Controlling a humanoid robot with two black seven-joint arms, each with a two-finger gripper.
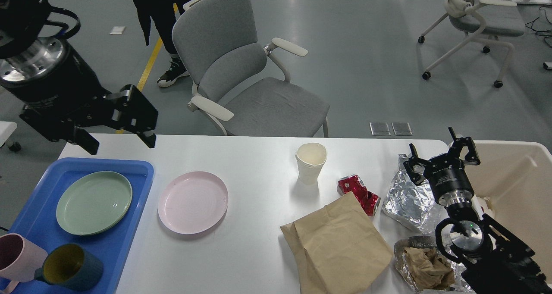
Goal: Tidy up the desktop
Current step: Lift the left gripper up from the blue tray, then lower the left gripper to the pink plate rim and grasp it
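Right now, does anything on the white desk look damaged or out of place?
Yes. A crushed red can lies on its side on the white desktop, between a crumpled foil sheet and a brown paper bag. The pink plate sits outside the blue tray.
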